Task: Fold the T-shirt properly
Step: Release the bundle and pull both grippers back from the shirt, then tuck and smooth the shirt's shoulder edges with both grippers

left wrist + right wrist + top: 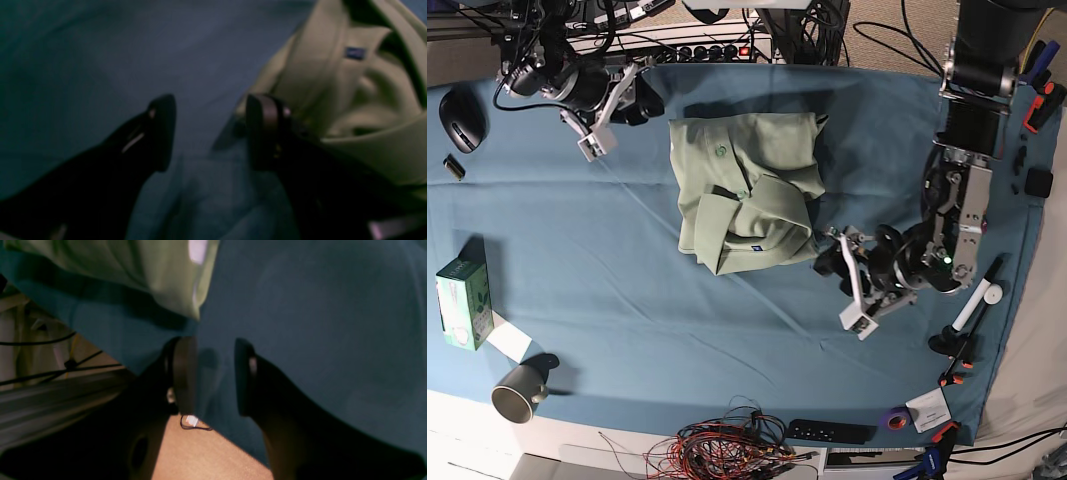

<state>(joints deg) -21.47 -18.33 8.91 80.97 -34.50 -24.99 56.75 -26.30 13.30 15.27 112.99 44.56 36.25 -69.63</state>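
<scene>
The pale sage-green T-shirt (747,190) lies folded into a compact bundle in the middle of the teal-blue table cloth (607,260), collar and a small dark label on top. In the base view my left gripper (825,258) sits just off the bundle's near right corner. In the left wrist view it (213,133) is open over bare cloth, and one finger (263,130) stands beside the T-shirt (350,100). My right gripper (649,103) hovers off the far left corner. Seen from its wrist, it (213,376) is open with nothing between the fingers, and the T-shirt (150,273) lies beyond.
A mouse (462,118), a green box (462,300) and a grey cup (517,392) sit along the left side. Tangled wires (737,440) and a remote (830,432) lie at the near edge. Tools (977,300) line the right edge. The right wrist hangs near the table's edge (110,366).
</scene>
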